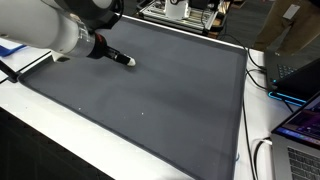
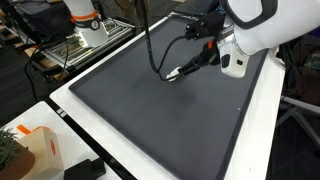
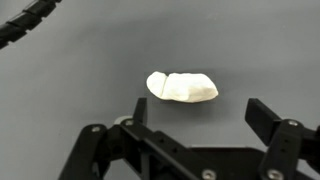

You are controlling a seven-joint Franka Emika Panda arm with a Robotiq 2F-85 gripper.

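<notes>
My gripper (image 3: 198, 112) has its two fingers wide apart with nothing between them, so I think the grabbing is not yet done. Just past my fingers the small white lump (image 3: 182, 87) lies on the gray mat (image 3: 60, 90), and I do not touch it. My arm (image 1: 60, 35) leans in low over the mat from one side, with the gripper tipped down at the lump

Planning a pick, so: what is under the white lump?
Only the dark grey mat shows around and beneath the white lump, which lies just beyond the open gripper. The patch it covers is hidden.
</notes>
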